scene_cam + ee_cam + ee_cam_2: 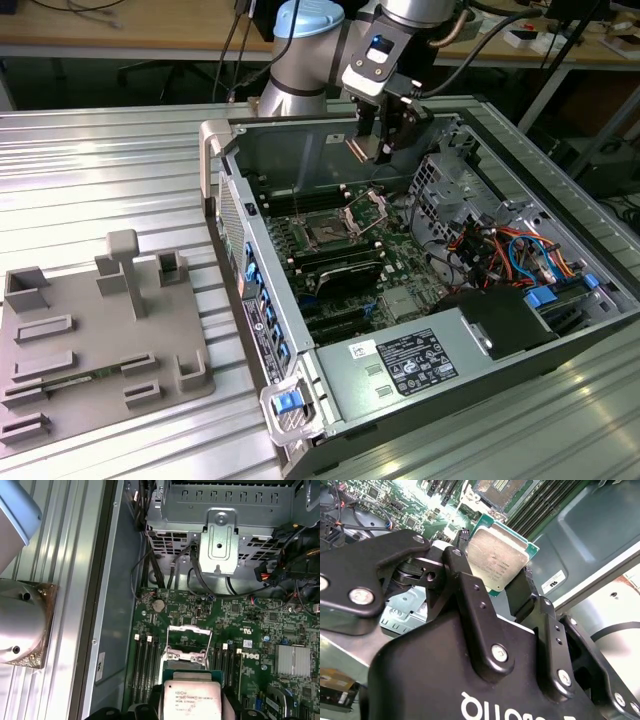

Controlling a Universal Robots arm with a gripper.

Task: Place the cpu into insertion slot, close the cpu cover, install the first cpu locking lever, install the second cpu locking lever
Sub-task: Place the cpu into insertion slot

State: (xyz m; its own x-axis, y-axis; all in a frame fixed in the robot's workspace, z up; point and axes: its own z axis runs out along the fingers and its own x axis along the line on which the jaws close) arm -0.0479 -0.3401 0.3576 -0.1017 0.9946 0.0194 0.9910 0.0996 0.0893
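Observation:
My gripper (376, 150) hangs above the open computer case, shut on the cpu (358, 150). In both wrist views the black fingers (462, 580) clamp two opposite edges of the cpu (497, 555), whose silvery face shows, ringed by green board. The insertion slot (325, 233) is a dark square on the green board, below the gripper and apart from it; in the second wrist view the insertion slot (496, 489) lies beyond the chip. The cpu cover (366, 210) stands raised beside the slot. In the first wrist view the cpu (190, 697) sits just before the cpu cover (186, 645).
Long black memory slots (335, 265) flank the socket. A metal drive cage (450, 190), bundled cables (500, 250) and a power supply (410, 360) crowd the case's right side in the exterior view. A grey fixture tray (100, 340) lies on the ribbed metal table at that view's left.

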